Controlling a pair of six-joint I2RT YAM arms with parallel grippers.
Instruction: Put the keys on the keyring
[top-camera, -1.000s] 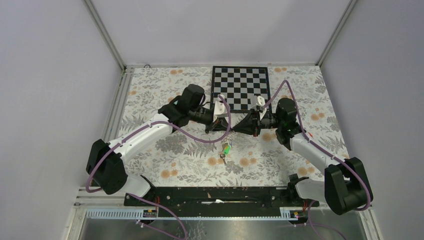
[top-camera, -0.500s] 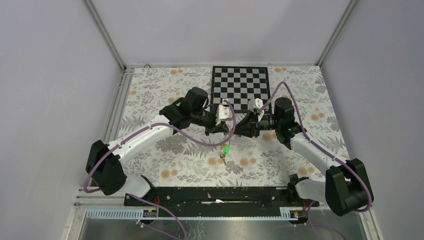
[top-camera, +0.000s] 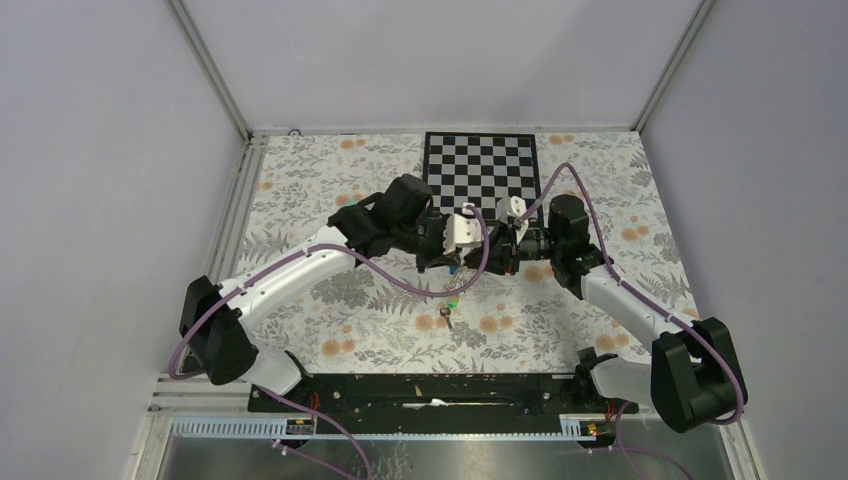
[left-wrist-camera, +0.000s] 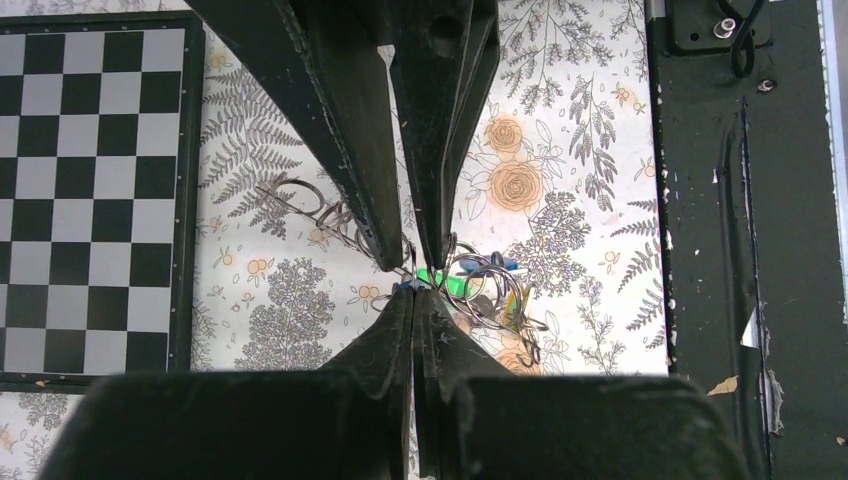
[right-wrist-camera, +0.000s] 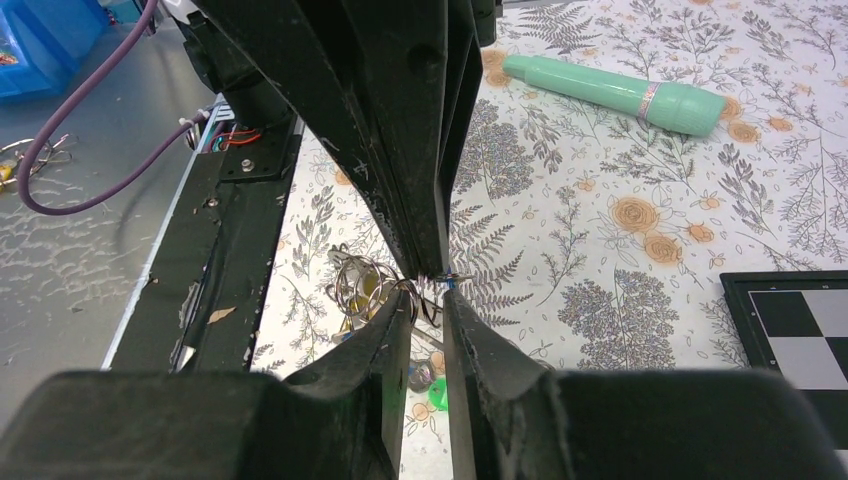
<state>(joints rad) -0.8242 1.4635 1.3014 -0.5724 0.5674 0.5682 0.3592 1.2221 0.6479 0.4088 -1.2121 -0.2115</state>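
Near the centre of the top view, over a floral tablecloth, the two arms meet tip to tip. Their black bodies and a looping purple cable hide the contact point from above. A black-and-white checkerboard lies just behind them at the upper middle, and a long black base rail runs along the bottom. In the right wrist view a mint-green plastic cylinder lies well apart at the upper right. In the left wrist view a pair of wire loops of the key bunch shows by the fingertips, left of centre.

The keys are tiny, with green, blue and yellow plastic heads. They sit tangled in silvery wire rings just right of centre in the left wrist view, just beside the fingertips. The bunch hangs above the cloth. The green key shows just below the grippers in the top view, its long axis roughly up-and-down the frame.

The keyring, a thin silvery wire ring, shows right at the meeting tips. The left gripper is pressed closed, its point aimed into the right gripper, whose fingers stand a narrow gap apart. Which of the two actually pinches the ring cannot be told.
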